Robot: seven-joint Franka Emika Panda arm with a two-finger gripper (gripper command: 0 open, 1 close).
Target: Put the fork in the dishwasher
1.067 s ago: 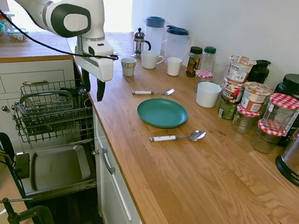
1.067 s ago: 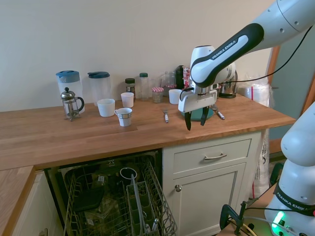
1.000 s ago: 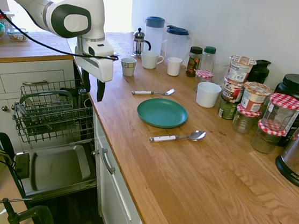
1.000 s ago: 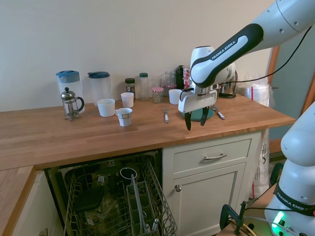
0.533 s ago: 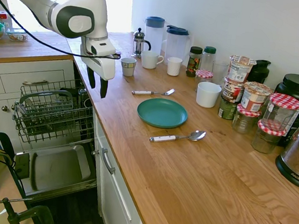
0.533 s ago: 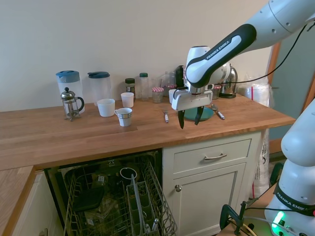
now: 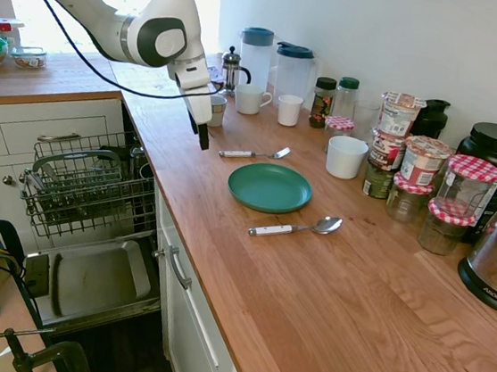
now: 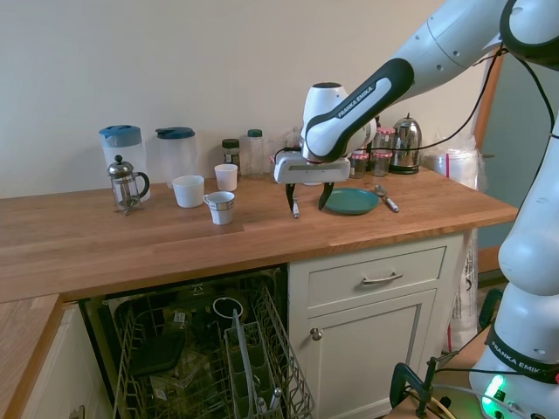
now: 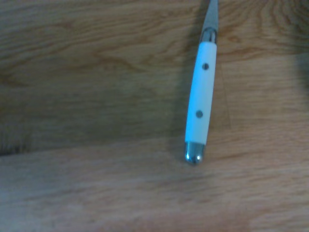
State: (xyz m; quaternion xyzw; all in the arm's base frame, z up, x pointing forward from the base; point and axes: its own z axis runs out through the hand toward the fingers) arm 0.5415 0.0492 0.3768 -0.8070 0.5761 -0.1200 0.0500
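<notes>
Hovering well above the wooden desk, the gripper has its two dark fingers spread apart and pointing down, holding nothing. In the second exterior view the fingers straddle the space over the white handle end of the fork, without touching it. The fork lies flat on the desk, just beyond the far side of the teal plate, its tined head pointing toward the white mug and its handle toward the gripper. The wrist view shows the fork's white handle with two dark rivets and a metal end cap, resting on bare wood grain.

On the near side of the plate lies the white-handled spoon, well apart from the fork. A small patterned cup stands close behind the gripper in the first exterior view. Farther back along the wall are a French press, two clear pitchers with blue lids and two white cups. A cluster of jars with red checked lids stands to the right of the plate.

The dishwasher sits below the desk edge with its door dropped open and its grey wire rack pulled out; the rack already holds some dark items that are hard to make out.
</notes>
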